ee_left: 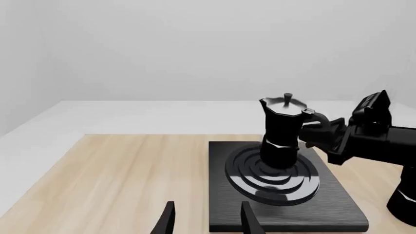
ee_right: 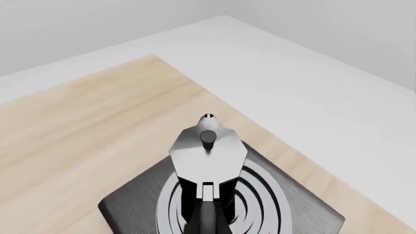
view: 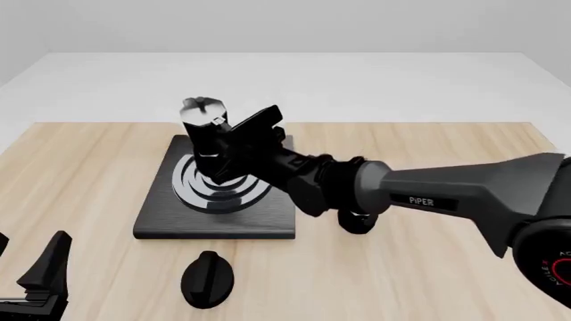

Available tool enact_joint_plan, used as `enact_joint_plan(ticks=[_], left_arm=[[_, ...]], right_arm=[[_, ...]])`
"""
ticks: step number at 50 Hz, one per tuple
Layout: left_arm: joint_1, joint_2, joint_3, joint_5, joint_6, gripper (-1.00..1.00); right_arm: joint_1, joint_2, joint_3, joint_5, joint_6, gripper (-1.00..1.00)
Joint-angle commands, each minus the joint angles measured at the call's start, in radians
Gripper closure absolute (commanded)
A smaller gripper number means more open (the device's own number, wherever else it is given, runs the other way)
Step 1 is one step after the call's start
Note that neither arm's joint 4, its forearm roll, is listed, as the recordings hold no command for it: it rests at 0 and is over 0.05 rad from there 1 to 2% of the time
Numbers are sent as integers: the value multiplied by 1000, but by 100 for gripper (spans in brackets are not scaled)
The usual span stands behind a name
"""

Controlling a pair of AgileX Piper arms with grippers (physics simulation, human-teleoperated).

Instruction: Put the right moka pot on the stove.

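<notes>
The right moka pot (view: pixel 204 134), black with a grey lid and small knob, stands upright on the burner rings of the stove (view: pixel 263 215), with no gap that I can make out. It also shows in the left wrist view (ee_left: pixel 281 131) and from above in the right wrist view (ee_right: pixel 208 155). My right gripper (view: pixel 235 136) reaches in from the right and is shut on the pot's handle (ee_left: pixel 311 116). My left gripper (ee_left: pixel 206 222) is open and empty, low at the front left of the table (view: pixel 32 254), short of the stove (ee_left: pixel 338 207).
A separate black round knob (view: pixel 207 279) lies on the wooden table just in front of the stove. The right arm (view: pixel 428 194) stretches across the table's middle from the right. A dark shape (view: pixel 355 222) sits beneath that arm, mostly hidden.
</notes>
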Motion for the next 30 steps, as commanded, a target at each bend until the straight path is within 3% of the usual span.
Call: enact_joint_plan(ticks=[1,30], left_arm=[[0,0,0,0,0,-100],[0,0,0,0,0,-100]], right_arm=[[-4,2,-12,-46,13,100],[-10,76,-13,-118,47,100]])
